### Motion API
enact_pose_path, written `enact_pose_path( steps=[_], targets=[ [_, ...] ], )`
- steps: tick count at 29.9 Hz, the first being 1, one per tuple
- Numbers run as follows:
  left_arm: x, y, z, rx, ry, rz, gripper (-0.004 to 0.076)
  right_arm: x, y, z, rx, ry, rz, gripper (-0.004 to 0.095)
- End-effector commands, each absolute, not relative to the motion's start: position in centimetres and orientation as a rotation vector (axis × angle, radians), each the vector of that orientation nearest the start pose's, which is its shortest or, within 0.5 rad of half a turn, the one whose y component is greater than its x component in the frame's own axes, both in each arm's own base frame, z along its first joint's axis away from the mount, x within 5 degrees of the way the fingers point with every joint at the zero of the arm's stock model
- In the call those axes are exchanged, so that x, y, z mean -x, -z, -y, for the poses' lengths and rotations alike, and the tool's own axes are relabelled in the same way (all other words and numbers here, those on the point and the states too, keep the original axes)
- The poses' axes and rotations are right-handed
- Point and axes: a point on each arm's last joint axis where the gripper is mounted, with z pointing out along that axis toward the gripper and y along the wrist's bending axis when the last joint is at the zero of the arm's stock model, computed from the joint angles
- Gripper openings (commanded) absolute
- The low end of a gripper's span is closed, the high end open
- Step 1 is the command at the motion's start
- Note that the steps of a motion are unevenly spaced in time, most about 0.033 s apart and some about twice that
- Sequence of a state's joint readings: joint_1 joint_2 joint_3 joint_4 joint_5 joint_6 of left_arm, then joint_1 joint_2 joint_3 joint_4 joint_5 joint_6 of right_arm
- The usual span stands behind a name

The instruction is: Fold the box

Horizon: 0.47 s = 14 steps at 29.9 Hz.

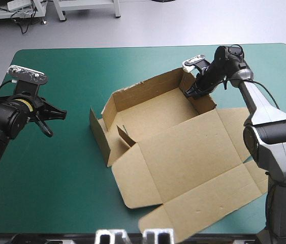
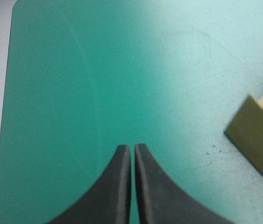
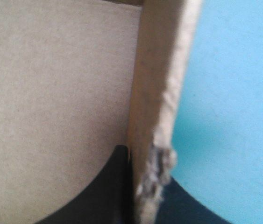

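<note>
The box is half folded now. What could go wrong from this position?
1. The right end effector is shut on the box's far right wall, just where the board edge is frayed; pulling might tear or crease it.
2. The left end effector is shut over bare teal-green cover, apart from the box, so nothing steadies it; it may slide or turn.
3. The left side flaps stand loose and could fall back.
</note>
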State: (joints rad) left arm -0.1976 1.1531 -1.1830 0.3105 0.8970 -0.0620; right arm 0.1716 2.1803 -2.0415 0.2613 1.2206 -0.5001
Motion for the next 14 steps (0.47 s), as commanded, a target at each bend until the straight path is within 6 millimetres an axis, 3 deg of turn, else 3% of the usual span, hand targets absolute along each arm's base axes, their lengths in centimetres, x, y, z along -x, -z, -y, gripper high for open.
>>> enact_pose_path(
  steps=[1, 5, 9, 14],
  targets=[
    [-22.8, -40.5, 2.5, -0.250, -0.214, -2.192, 0.0012, -44.5, -30.6, -10.2, 0.848, -0.357, -2.559, -0.0024],
    [-23.0, -40.8, 2.3, -0.258, -0.251, -2.151, 0.0012, -43.1, -34.6, -9.3, 0.796, -0.427, -2.455, -0.0025],
    [-23.4, -41.1, 0.8, -0.153, -0.214, -2.115, 0.0012, -40.5, -40.3, -6.0, 0.685, -0.429, -2.330, -0.0025],
    [-24.1, -40.7, -1.1, -0.131, -0.114, -2.121, 0.0012, -37.0, -45.7, -2.4, 0.573, -0.524, -2.149, -0.0025]
  ],
)
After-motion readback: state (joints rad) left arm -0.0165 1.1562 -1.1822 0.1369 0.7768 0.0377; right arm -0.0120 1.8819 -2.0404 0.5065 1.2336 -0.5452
